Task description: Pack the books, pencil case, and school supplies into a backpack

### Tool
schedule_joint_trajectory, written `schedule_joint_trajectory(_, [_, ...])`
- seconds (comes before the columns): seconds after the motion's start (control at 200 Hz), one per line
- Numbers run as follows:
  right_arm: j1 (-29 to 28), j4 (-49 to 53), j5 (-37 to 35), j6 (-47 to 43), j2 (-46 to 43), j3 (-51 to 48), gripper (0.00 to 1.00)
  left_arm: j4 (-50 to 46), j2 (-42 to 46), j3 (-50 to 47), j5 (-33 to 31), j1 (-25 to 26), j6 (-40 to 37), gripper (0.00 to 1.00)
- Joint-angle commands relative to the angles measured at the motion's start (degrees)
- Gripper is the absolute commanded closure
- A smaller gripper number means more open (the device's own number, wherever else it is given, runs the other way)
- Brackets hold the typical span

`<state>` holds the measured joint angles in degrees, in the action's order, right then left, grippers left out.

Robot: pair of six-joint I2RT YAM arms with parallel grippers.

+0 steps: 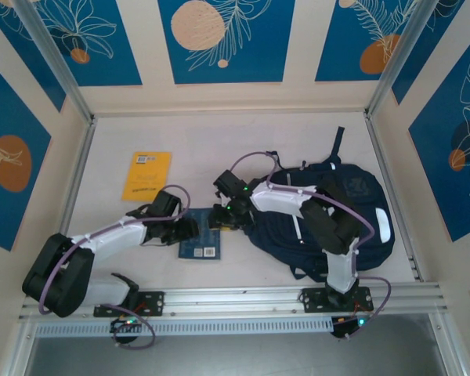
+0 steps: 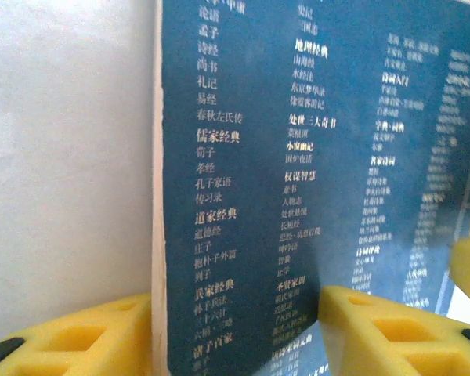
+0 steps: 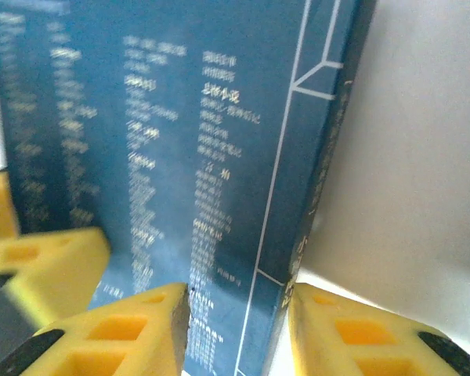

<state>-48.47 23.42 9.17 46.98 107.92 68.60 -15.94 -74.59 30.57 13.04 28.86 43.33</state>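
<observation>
A dark navy book with a white barcode label lies flat on the table between my two grippers. My left gripper is partly closed at its left edge. In the left wrist view its yellow fingers straddle the book's paper edge, one beside it and one over the cover. My right gripper is closing at the far right corner, and its fingers bracket the book's spine. The yellow-orange book lies far left. The navy backpack lies at right, under the right arm. The small packets are out of view.
Metal frame posts run along both sides of the white table. A rail carrying both arm bases crosses the near edge. The backpack's dark strap reaches toward the back wall.
</observation>
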Motion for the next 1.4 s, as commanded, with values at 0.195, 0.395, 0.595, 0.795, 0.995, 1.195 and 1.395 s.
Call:
schedule_joint_trajectory(0.195, [0.08,-12.09,12.29,5.16,-6.68,-5.27,0.63,3.24,-1.98,-0.7,2.93,0.03,-0.09,0.47])
schedule_joint_trajectory(0.395, [0.72,-15.87,13.78,7.16,-6.18,-7.62,0.63,3.04,-1.68,-0.63,3.15,0.04,-0.09,0.47])
schedule_joint_trajectory(0.595, [0.57,-18.29,15.31,8.5,-1.5,-7.63,0.64,2.6,-0.31,-0.19,3.49,0.02,0.24,0.48])
schedule_joint_trajectory(0.795, [-0.22,-21.14,15.7,9.82,-0.09,-7.43,0.73,1.71,0.48,-0.13,3.4,0.03,0.35,0.48])
schedule_joint_trajectory(0.995, [2.94,-20.32,7.33,11.69,-10.21,-13.27,0.99,-3.69,7.97,0.35,-0.54,0.02,3.8,0.41])
schedule_joint_trajectory(1.195, [2.79,-36.9,0.34,22.97,-20.07,-24.9,1.0,-5.3,19.84,1.24,0.71,-0.04,10.8,0.19])
schedule_joint_trajectory(1.395, [1.69,-42.27,-12.64,27.57,-29.04,-28.87,1.0,-3.16,26.56,1.97,3.58,-0.12,19.83,0.01])
